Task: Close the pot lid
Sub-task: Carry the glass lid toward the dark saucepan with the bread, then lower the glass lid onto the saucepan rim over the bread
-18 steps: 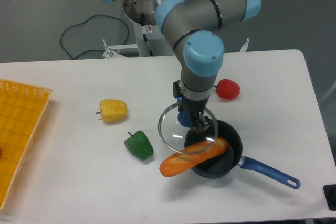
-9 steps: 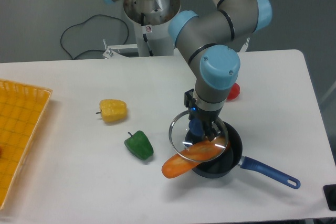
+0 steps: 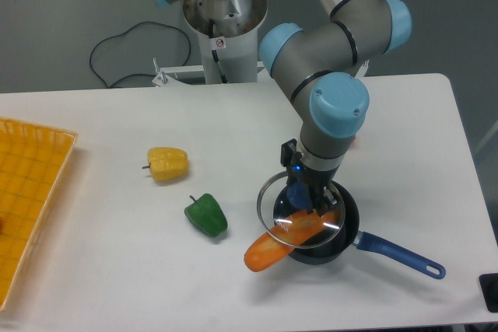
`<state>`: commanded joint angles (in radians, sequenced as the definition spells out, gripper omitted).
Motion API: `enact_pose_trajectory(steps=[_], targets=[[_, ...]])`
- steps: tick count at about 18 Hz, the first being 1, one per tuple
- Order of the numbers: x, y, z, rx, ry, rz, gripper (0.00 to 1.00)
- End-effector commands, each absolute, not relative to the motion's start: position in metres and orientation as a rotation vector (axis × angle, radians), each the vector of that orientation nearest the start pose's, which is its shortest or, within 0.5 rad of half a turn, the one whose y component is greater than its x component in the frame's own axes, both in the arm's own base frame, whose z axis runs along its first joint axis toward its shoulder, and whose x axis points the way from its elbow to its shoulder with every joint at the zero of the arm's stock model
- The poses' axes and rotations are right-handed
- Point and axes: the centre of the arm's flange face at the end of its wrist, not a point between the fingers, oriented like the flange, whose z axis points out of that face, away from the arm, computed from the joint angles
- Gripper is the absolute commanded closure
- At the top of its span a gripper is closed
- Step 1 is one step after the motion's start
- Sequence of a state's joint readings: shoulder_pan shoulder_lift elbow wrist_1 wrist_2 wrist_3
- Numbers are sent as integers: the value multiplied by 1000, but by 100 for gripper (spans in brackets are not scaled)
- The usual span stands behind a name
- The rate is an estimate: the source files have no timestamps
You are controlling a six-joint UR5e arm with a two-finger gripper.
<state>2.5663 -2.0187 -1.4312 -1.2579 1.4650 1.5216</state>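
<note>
The dark pot (image 3: 342,235) with a long blue handle (image 3: 401,256) sits on the white table at the front right. An orange carrot-like vegetable (image 3: 282,241) lies across its rim, sticking out to the left. My gripper (image 3: 302,194) is shut on the blue knob of the glass lid (image 3: 302,212). The lid hangs tilted just above the pot and the orange vegetable, shifted a little left of the pot's centre.
A green pepper (image 3: 206,215) and a yellow pepper (image 3: 168,164) lie left of the pot. A red pepper (image 3: 352,139) is mostly hidden behind my arm. A yellow basket (image 3: 31,192) stands at the left edge. A black cable (image 3: 117,52) lies behind the table.
My gripper has carried the lid to the right and lower, from left of the pot to over it. The orange vegetable has shifted slightly right.
</note>
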Motion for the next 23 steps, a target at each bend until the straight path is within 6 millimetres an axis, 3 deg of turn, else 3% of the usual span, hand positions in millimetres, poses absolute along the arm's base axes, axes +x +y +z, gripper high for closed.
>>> enact_pose_trajectory(steps=[12,16,18,22,23], targets=[[-479,478,320,-2925,791,-46,86],[-488,469,309,-2918,809,-30,78],[-488,469,308,-2920,807,-32,66],[-488,469,304,-2926,806,-37,1],[-487,470,304,-2929,799,-40,0]])
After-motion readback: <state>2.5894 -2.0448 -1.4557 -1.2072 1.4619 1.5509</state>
